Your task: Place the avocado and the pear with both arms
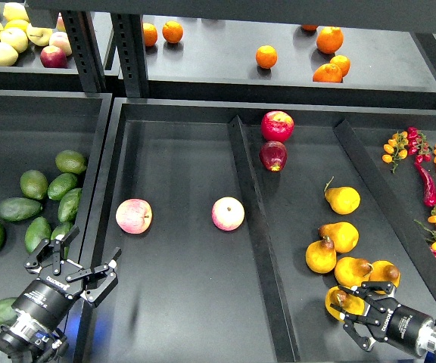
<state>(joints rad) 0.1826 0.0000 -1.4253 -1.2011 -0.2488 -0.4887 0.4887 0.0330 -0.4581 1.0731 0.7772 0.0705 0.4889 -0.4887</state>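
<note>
My right gripper (347, 311) is low in the right compartment near the front edge. Its fingers are closed around a yellow-orange pear (333, 302) with a brownish blotch. My left gripper (82, 255) is open and empty, over the rim between the left tray and the middle compartment. Several avocados lie in the left tray. The dark elongated avocado (19, 209) lies up and to the left of the left gripper, apart from it.
Other pears (341, 237) lie just beyond the right gripper. Two pink-and-yellow apples (133, 216) (227, 213) sit in the middle compartment, red apples (277, 125) at the back. A raised divider (252, 227) separates the compartments. Peppers and small tomatoes (430, 181) lie at far right.
</note>
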